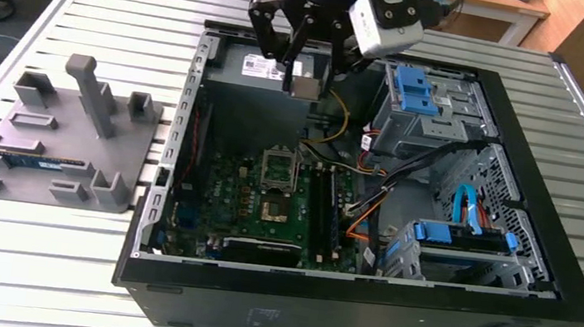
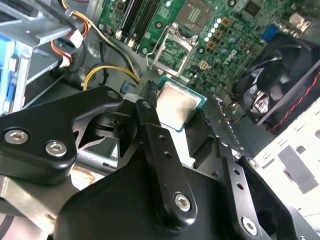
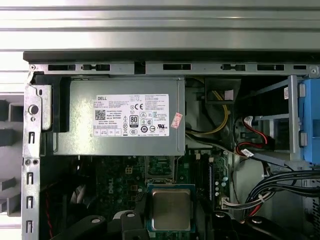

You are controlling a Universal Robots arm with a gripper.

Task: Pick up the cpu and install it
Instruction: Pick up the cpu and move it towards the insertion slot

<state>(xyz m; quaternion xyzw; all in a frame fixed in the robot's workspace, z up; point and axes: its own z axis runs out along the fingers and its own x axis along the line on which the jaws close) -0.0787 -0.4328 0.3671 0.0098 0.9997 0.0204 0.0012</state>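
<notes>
— Where is the cpu (image 2: 179, 104) right now?

— In the hand (image 1: 307, 80). The two black fingers (image 2: 150, 112) are clenched on its opposite edges, silver top facing up. It hangs inside the open computer case (image 1: 364, 306), lifted well off the motherboard and not seated in the socket (image 1: 273, 208).

— And how does the socket look?

— Open. Its metal frame (image 1: 278, 164) is swung back and lies flat on the board, on the side of the socket toward the power supply (image 3: 120, 117). In the exterior view the cpu sits up in front of that grey box, on the same side of the socket as the frame.

— Anything crowding the socket?

— A few things. The memory slots (image 1: 323, 205) run just beside it, on the exterior view's right. Past them, a bundle of wires (image 1: 361, 193) – orange, yellow, black – trails across the board's edge near the socket. A yellow cable (image 2: 107, 75) loops close under the hand in the second wrist view. On the socket's other side, a black fan (image 2: 280, 85) stands near the case wall.

— And outside the case?

— Well apart from the socket, a grey parts holder (image 1: 60, 143) rests on the slatted desk (image 1: 120, 17), with a blue-green memory stick (image 1: 34, 159) lying in it.
</notes>
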